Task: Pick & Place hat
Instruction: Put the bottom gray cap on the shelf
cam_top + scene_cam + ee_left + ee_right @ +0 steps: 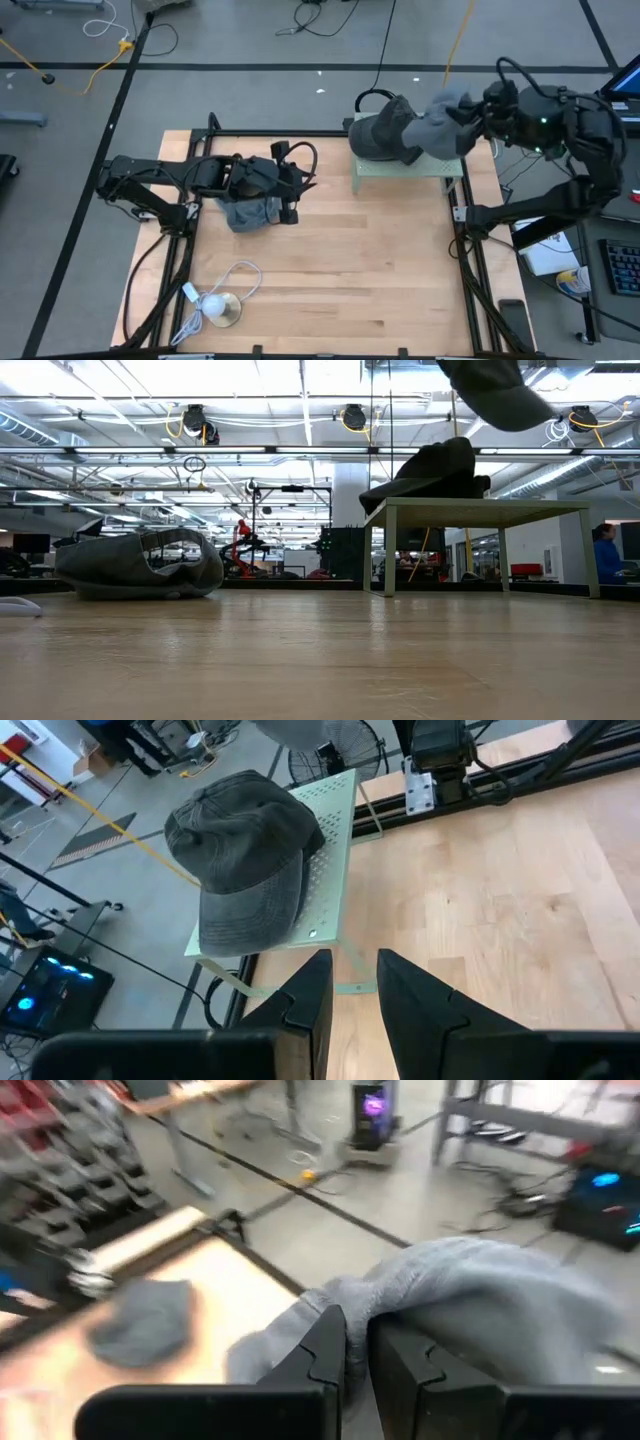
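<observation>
Over the small green stand [408, 167] at about two o'clock on the worktop [340, 270], the right gripper [468, 115] holds a light grey hat [440, 122] up in the air, its fingers [330, 1342] clenched on the cloth. From the low view that hat [500, 390] hangs above the stand [478, 512], clear of it. A dark grey cap [384, 135] lies on the stand's perforated top, its brim reaching past the edge towards nine o'clock; the left wrist view shows this cap [250, 855] resting on the pale green plate [328, 850].

At about nine o'clock the left gripper [296, 190] is raised well above the wood, its fingers [312, 995] parted by a narrow gap and grasping nothing. Just beside it, towards seven o'clock of the gripper, a third hat [250, 211] of grey fabric lies crumpled on the worktop; in the low view it [140, 565] rests flat on the boards, well apart from the stand.

Near seven o'clock on the worktop lies a small round metallic object [221, 308] with a white cord [238, 275] looping from it.
</observation>
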Robot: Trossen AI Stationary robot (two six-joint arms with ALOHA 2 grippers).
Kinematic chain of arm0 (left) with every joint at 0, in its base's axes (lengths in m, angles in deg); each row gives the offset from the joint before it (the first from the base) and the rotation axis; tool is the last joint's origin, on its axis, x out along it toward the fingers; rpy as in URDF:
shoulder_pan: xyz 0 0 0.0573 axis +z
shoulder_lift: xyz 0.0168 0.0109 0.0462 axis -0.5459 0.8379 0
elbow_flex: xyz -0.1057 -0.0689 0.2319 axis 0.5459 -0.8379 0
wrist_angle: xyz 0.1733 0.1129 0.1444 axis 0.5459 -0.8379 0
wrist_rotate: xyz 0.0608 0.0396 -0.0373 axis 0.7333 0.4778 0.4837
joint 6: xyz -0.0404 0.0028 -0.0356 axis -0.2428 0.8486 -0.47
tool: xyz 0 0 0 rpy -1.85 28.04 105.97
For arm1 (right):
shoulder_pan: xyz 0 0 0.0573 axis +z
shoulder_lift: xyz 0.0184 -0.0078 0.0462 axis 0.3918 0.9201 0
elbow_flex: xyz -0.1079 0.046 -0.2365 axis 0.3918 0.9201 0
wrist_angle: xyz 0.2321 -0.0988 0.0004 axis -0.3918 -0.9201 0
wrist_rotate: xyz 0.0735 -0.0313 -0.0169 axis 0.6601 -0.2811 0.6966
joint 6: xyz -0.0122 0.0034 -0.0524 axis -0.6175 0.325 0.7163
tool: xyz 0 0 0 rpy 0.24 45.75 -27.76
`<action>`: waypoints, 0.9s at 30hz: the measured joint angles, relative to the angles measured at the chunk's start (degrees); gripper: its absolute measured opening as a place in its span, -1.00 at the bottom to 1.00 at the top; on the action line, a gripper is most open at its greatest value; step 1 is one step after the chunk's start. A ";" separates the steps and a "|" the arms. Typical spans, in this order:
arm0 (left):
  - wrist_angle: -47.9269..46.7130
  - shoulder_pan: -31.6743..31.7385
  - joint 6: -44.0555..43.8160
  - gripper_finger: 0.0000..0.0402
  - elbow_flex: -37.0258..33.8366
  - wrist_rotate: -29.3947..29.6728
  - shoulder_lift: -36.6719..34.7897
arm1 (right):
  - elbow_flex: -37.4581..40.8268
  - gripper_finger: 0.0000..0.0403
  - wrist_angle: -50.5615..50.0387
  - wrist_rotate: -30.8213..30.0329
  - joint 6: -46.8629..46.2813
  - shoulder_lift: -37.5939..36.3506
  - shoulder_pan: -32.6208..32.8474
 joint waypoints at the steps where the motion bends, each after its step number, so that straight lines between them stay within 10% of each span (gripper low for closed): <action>1: -0.05 0.00 0.00 -0.56 0.00 0.01 0.00 | -0.89 -0.91 -0.80 -0.91 1.40 0.64 -0.27; 27: -0.38 0.63 -2.82 -0.56 0.00 -0.10 0.00 | -4.96 -0.91 -11.93 -12.72 30.35 5.98 -12.50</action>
